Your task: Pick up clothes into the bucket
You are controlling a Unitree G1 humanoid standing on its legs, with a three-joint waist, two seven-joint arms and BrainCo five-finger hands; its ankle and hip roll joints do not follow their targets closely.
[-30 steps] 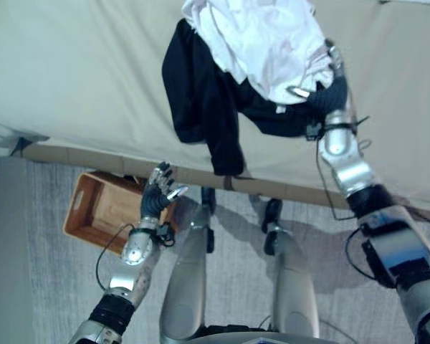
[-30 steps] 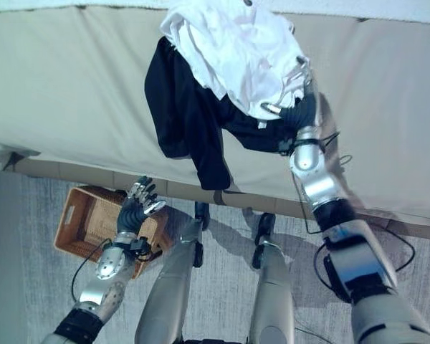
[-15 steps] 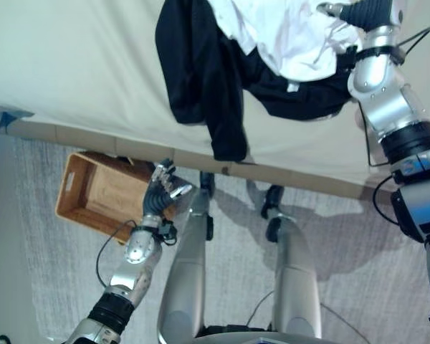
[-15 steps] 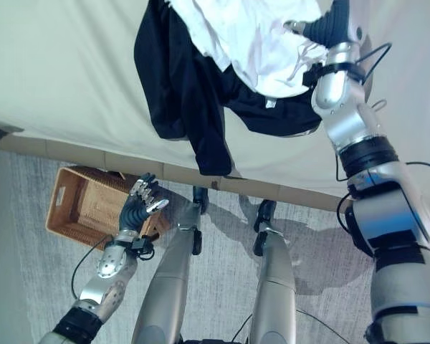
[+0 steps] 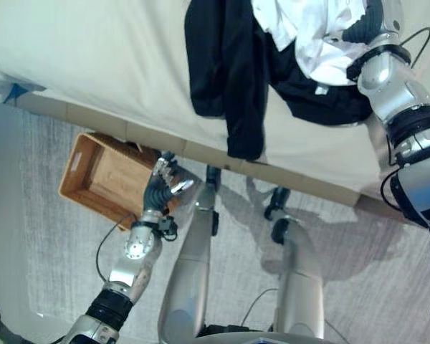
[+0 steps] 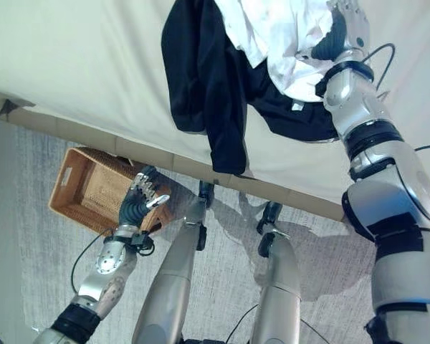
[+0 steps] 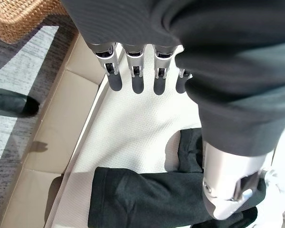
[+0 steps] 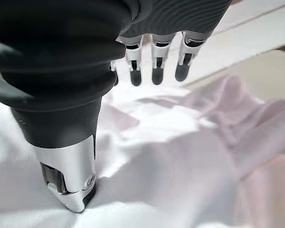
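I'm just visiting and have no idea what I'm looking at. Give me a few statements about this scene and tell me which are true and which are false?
1. A white garment lies on top of a black garment. True.
2. The clothes are already in the basket. False: they lie on the bed; nothing shows in the basket.
3. The right hand is over the white garment, fingers straight. True.
4. The left hand grips the black garment. False: it is down by the basket, holding nothing.
5. Part of the black garment lies close to the bed's edge. True.
6. The basket stands on the bed. False: it stands on the floor beside it.
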